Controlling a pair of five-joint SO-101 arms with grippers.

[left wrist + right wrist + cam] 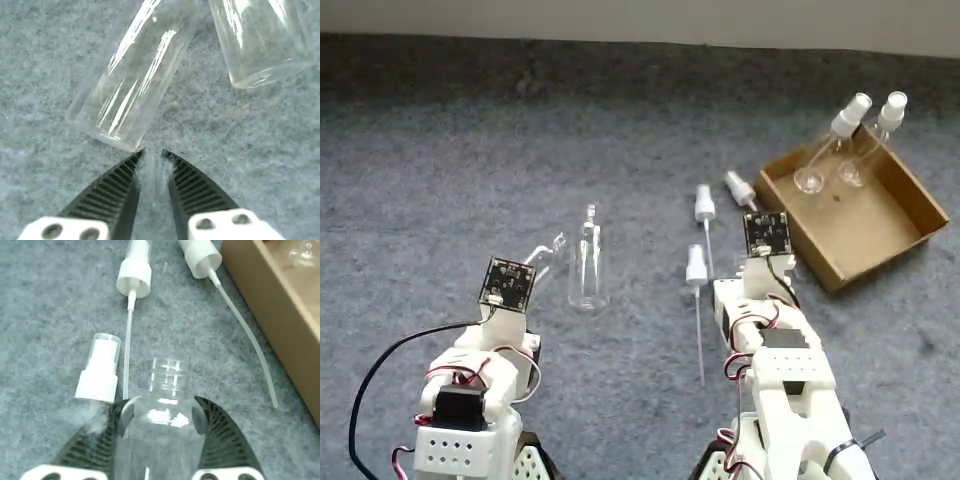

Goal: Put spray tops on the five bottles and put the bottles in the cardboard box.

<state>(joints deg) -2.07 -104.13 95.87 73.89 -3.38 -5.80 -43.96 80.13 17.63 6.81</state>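
Note:
My right gripper point(161, 406) is shut on a clear bottle point(169, 377) with an open neck, held just short of the cardboard box point(280, 305). Three white spray tops lie on the carpet beyond it: one close point(98, 376), two farther point(134, 275) point(202, 257). My left gripper point(152, 154) hovers low with its jaws a narrow gap apart and nothing between them, right behind the base of a lying clear bottle point(131, 75). A second bare bottle point(260, 40) lies beside that one. From above, the box point(900, 235) holds two capped bottles point(830, 145) point(870, 140).
Grey carpet covers the whole table. In the high view the long dip tube point(699, 330) of one spray top runs back between the two arms. A black cable point(370, 375) loops at the left arm's base.

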